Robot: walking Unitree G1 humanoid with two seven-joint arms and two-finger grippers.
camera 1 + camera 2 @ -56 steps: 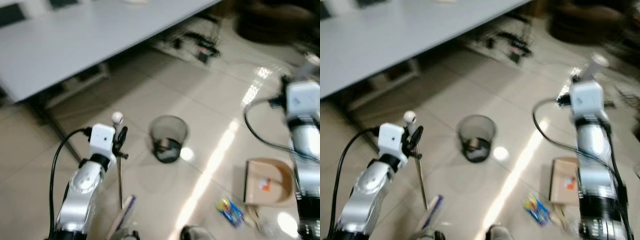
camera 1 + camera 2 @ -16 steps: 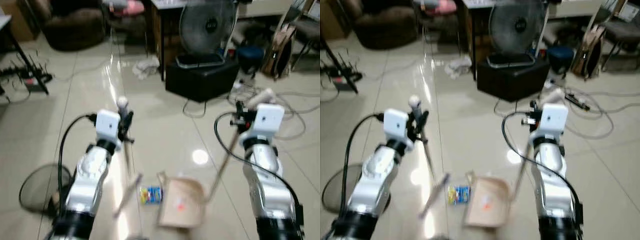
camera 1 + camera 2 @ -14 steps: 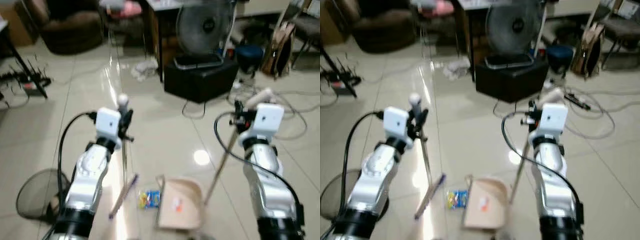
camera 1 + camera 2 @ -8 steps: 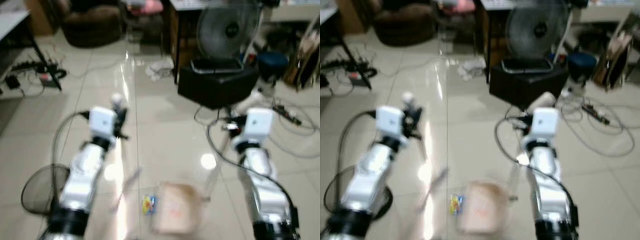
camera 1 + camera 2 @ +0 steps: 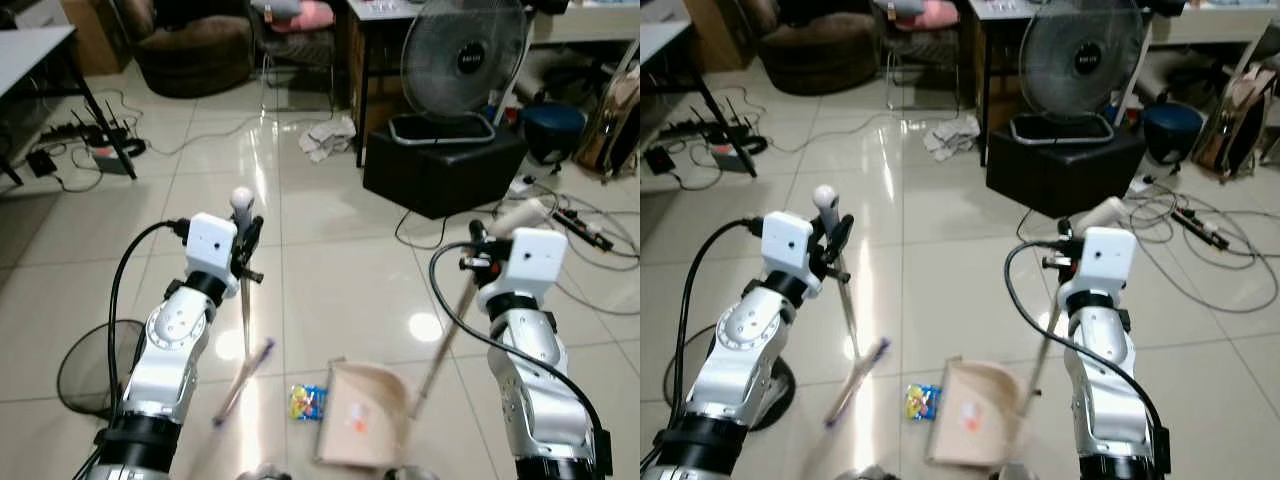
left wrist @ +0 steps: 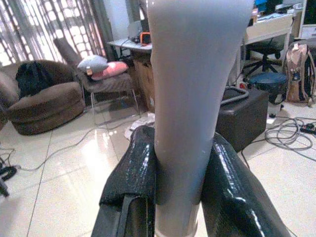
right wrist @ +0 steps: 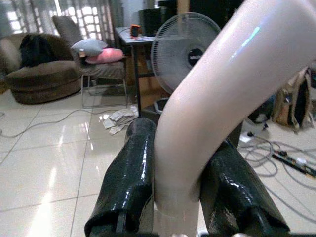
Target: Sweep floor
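My left gripper (image 5: 245,235) is shut on the pale handle of a broom (image 5: 244,305), whose purple-tipped head (image 5: 245,375) rests on the tiles. My right gripper (image 5: 478,245) is shut on the beige handle of a dustpan (image 5: 440,345). The tan dustpan tray (image 5: 362,428) lies on the floor in front of me, open towards the left. A small yellow and blue wrapper (image 5: 304,402) lies between the broom head and the tray. The left wrist view shows black fingers (image 6: 133,168) clamping the broom handle (image 6: 190,98); the right wrist view shows fingers (image 7: 129,173) around the dustpan handle (image 7: 207,103).
A black mesh bin (image 5: 88,368) stands at my left. Ahead are a fan (image 5: 462,60) on a black box (image 5: 440,165), crumpled paper (image 5: 328,135), cables (image 5: 590,225) on the right, a brown sofa (image 5: 195,45), and a table leg with a power strip (image 5: 105,155) at far left.
The camera swung from the white table and bin round to the fan and sofa, and the blur has cleared. Both grippers still hold their handles; broom head and dustpan stay by the wrapper.
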